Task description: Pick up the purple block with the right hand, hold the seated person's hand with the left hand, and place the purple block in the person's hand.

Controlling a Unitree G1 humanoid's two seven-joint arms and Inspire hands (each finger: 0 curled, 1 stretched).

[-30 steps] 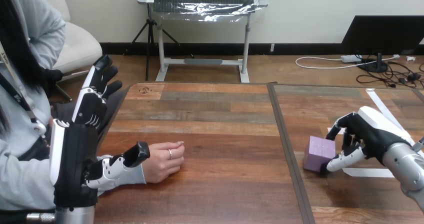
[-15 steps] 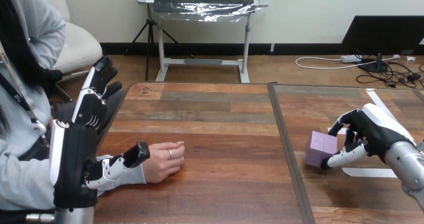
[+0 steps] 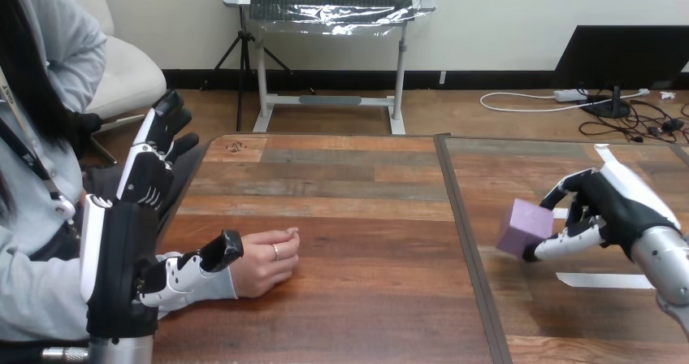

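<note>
The purple block (image 3: 526,226) hangs tilted a little above the table's right half, pinched between the thumb and curled fingers of my right hand (image 3: 611,205). At the left, the person's hand (image 3: 264,262) rests on the wood as a loose fist. My left hand (image 3: 146,218) stands upright beside the person's wrist, fingers straight and pointing up, thumb (image 3: 213,256) held in the air above the wrist without touching it.
A dark seam (image 3: 463,234) runs front to back between the two tabletops. White tape strips (image 3: 604,280) lie on the right tabletop, under and behind my right hand. The person's torso fills the left edge.
My right hand has lifted the purple block off the table and tilted it. The left hand and the person's hand have stayed where they were.
</note>
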